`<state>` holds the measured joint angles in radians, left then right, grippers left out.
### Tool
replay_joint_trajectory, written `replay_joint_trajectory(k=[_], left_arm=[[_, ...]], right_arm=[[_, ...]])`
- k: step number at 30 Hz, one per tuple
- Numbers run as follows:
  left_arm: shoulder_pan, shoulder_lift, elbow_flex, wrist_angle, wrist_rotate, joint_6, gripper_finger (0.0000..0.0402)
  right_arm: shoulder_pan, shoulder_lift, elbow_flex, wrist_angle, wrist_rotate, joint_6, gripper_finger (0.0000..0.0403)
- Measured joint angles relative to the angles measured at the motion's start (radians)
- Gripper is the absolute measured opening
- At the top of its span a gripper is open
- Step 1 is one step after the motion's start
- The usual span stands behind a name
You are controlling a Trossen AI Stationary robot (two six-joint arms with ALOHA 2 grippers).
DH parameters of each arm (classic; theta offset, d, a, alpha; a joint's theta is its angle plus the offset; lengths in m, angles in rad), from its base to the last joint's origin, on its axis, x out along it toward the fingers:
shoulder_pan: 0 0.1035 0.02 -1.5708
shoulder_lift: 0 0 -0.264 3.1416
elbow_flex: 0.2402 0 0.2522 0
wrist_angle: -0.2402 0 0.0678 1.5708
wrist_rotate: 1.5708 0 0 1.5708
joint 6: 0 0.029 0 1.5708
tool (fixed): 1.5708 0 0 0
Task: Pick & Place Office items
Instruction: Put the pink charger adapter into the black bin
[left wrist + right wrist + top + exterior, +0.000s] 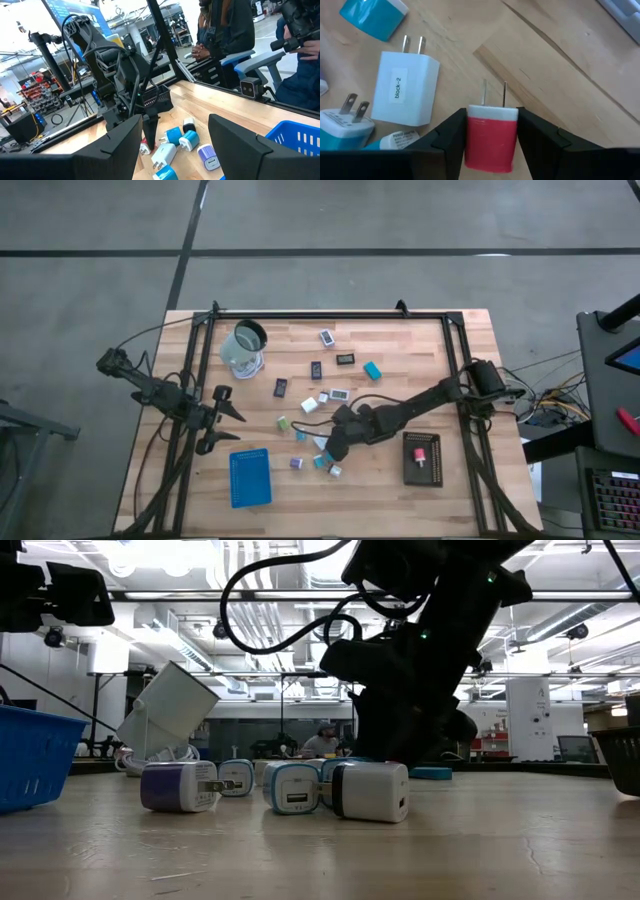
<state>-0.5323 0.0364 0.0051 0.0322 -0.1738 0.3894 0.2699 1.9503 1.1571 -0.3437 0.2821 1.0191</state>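
Right gripper (491, 142) pinches a red block (490, 137) on the table; black tray (422, 459) holds one item, most office items (316, 403) remain scattered.

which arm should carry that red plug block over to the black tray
Right. The right gripper already has its fingers on both sides of the red plug block, and the black tray lies on its side of the table. The left gripper hangs open by the blue tray, farther off.
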Motion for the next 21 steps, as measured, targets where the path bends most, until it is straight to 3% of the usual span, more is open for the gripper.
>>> replay_joint_trajectory(k=[5,21], left_arm=[[0.000,0.000,0.000,0.000,0.000,0.000,0.0234],[0.000,0.000,0.000,0.000,0.000,0.000,0.0234]], right_arm=[[0.000,0.000,0.000,-0.001,-0.003,0.001,0.0134],[0.000,-0.053,0.000,-0.057,0.018,-0.033,0.0141]])
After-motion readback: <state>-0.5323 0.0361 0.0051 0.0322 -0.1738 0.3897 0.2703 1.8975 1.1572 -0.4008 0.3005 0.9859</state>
